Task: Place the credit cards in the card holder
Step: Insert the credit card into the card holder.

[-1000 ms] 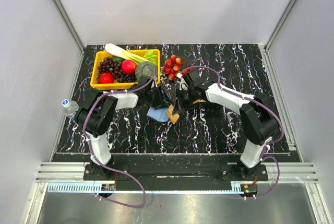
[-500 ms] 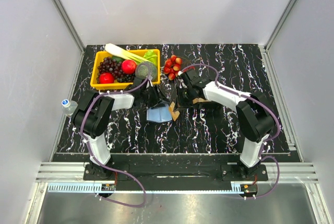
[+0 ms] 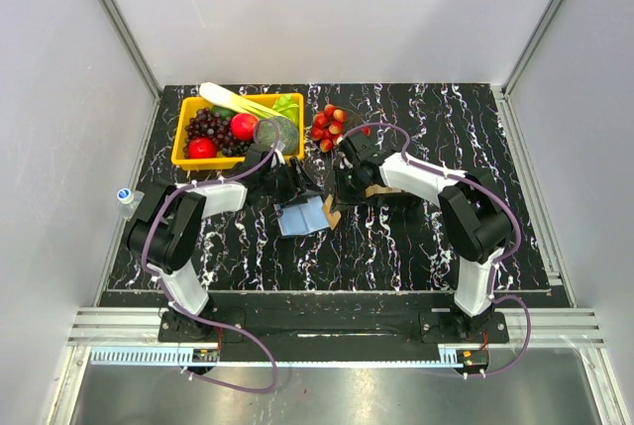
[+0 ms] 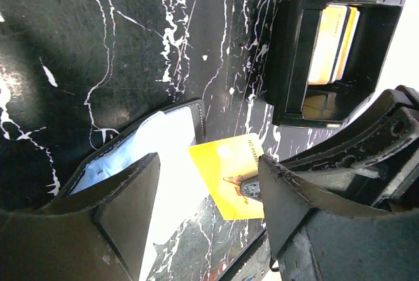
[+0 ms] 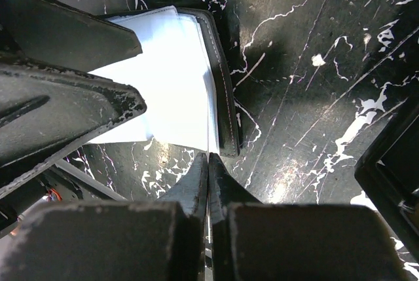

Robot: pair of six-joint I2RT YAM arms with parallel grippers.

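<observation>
Marble table [image 3: 396,247] | left fingers [image 4: 124,209] wide by card holder [image 4: 163,143] | right fingers [image 5: 190,189] pinch credit card [image 4: 226,166], left-wrist and top views

One card holder [image 4: 163,156], one loose credit card [image 4: 226,166], perhaps two more cards [image 4: 330,42] in one black tray [image 4: 291,52], one basket [image 3: 179,143]

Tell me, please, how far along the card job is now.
Done: the card holder lies open, no card visibly inside. In hand: the right gripper pinches one yellow credit card at the holder's edge; the left gripper stands open astride the holder. Left: slide it in, then the other cards in the black tray.
</observation>
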